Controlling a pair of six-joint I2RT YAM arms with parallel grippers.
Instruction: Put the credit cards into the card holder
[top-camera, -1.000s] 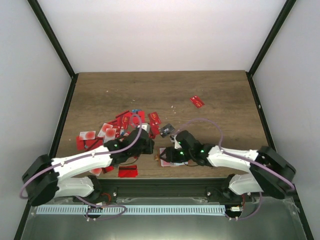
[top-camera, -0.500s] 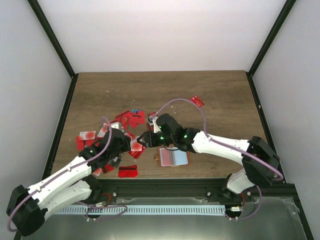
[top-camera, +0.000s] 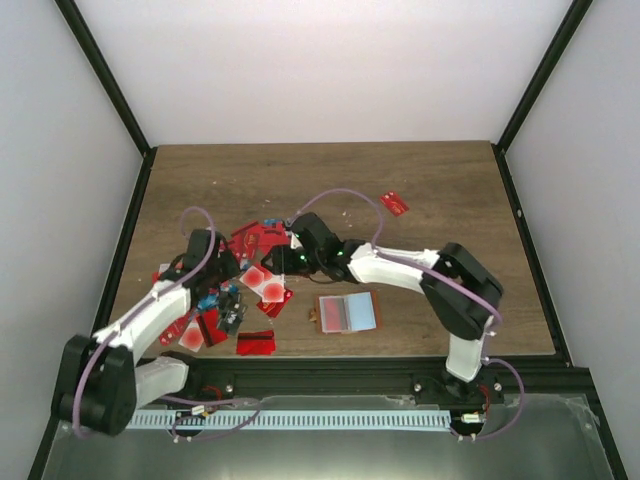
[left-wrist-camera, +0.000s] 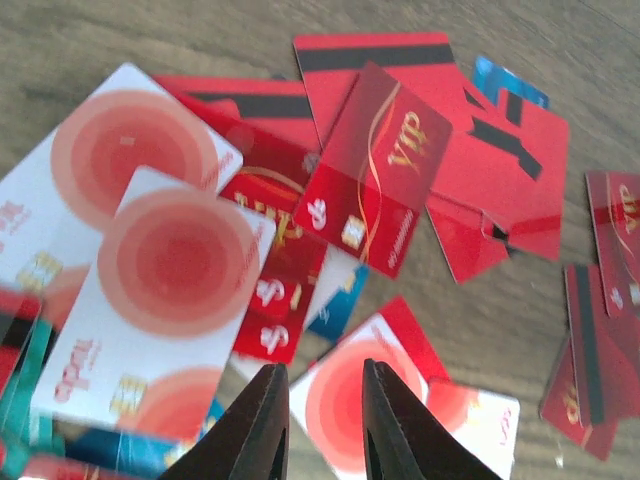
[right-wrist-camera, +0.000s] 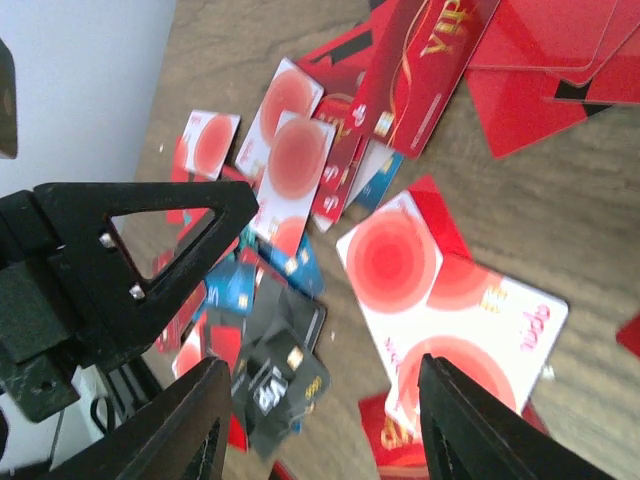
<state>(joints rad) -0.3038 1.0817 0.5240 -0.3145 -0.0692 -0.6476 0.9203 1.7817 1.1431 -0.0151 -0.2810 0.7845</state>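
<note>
Left hand (left-wrist-camera: 320, 385), narrowly parted, and right hand (right-wrist-camera: 320, 400), half open, are held empty over the same overlapping cards (left-wrist-camera: 185, 265); collision or a double pick is risked.

Dark wood-grain table (top-camera: 450, 190) — plain white walls (top-camera: 320, 60) on three sides, black corner posts (top-camera: 105, 85), even light.

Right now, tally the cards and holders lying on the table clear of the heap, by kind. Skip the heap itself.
Orange-brown leather-like folding card holder, lying open: 1
Red rectangular plastic credit cards lying alone: 2, one far right, one by the near edge
Total: 3
</note>
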